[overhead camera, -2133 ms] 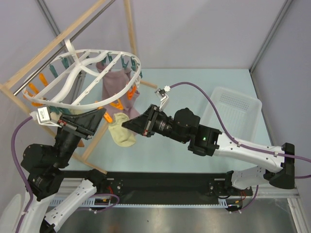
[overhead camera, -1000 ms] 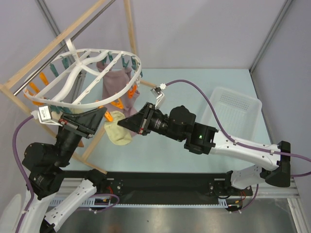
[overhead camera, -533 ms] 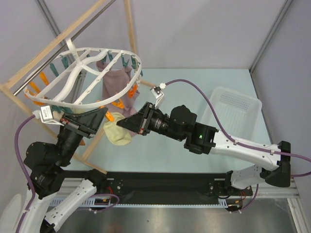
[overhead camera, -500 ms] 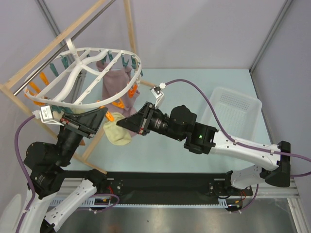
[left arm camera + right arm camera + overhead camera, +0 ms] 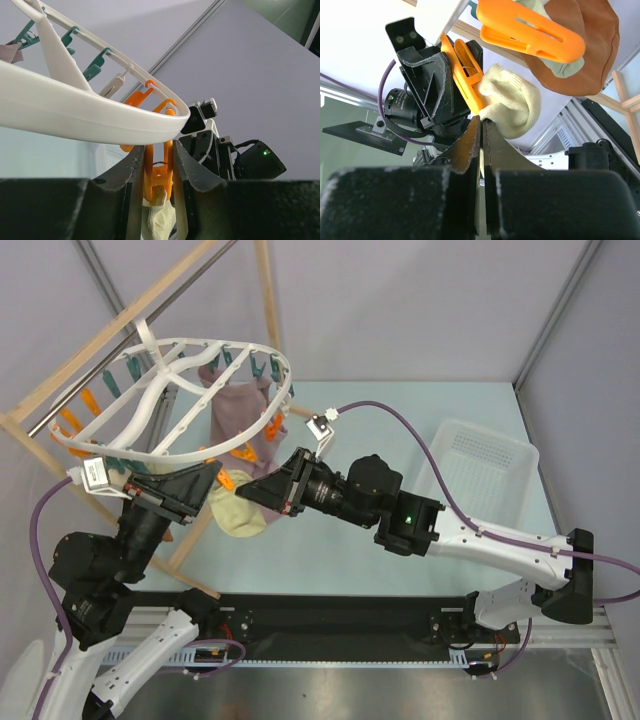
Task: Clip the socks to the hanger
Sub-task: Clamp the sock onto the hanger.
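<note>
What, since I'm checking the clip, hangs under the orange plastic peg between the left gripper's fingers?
A pale cream fabric sock bunches under the orange plastic peg; the left gripper hides its lower part.

sock [image 5: 159, 223] cut off below, hanger [image 5: 75, 111] cropped left

From my feed, the cell is closed in by pale lilac-grey wall panels [image 5: 400, 310], with a slim grey metal post [image 5: 557, 315] rising from the far right corner of the counter. The counter is a flat, pale blue-green tabletop [image 5: 390, 400]. A light wooden slat frame [image 5: 267, 300] stands over its far left corner and left edge. A white perforated plastic basket [image 5: 480, 465] sits by the right edge. A black rail [image 5: 340, 615] runs along the near edge, with a brushed steel sheet [image 5: 350, 695] below it. The light looks soft and even.
</note>
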Tool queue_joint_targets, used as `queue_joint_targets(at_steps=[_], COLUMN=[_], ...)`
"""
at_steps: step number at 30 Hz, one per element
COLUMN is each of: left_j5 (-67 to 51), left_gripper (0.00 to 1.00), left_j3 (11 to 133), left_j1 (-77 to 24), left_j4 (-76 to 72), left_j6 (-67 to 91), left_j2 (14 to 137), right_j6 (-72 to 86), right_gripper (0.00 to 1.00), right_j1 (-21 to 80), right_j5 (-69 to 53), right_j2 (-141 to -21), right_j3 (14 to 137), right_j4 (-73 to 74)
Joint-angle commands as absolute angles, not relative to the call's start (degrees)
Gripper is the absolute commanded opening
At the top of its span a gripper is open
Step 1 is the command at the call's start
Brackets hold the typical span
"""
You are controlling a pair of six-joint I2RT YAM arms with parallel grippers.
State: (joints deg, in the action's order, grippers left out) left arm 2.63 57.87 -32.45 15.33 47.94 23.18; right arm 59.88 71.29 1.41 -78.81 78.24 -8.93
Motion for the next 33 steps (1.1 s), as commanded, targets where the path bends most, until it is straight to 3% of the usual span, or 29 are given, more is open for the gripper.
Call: queue_joint_targets(at_steps=[1,6,9,13,18,24,30,33], left_j5=[2.8,3.4,3.7,4.3,5.4,6.9,8.2,8.5], left_gripper=[0.00,0.01,0.08,0.23,0.35,0.59,0.76,0.80], left_j3=[57.9,57.8,57.9,57.9,57.9,57.1,57.2,58.1], left_j1=[-32.4,-32.4,-32.5,-32.4,-32.5,-32.4,-32.4,-32.5], left_j4=[13.9,14.1,14.3,15.4,16.3,16.9,18.5,20.4], left_j6=[47.4,47.6,47.9,48.0,47.8,46.9,46.1,45.3], left_j2=[22.8,22.3,22.1,21.7,20.9,19.3,17.9,17.1], right_j6=[59.2,59.2,59.0,58.6,58.4,58.9,59.3,59.2], right_gripper=[0.00,0.00,0.00,0.00,0.00,0.00,0.01,0.04], right_j1=[71.2,71.1,70.9,70.8,70.2,68.7,67.8,67.3], right_j5=[1.1,0.5,0.4,0.5,0.5,-1.9,-3.3,-4.0], right_j2=[-78.2,-79.0,-79.9,-80.5,-81.1,-82.4,-84.4,-85.2], right_j3=[81.0,81.6,82.4,82.6,82.9,82.9,83.5,83.6], right_j4=[-12.2,-12.8,-12.8,-13.3,-13.5,-14.6,-15.3,-15.2])
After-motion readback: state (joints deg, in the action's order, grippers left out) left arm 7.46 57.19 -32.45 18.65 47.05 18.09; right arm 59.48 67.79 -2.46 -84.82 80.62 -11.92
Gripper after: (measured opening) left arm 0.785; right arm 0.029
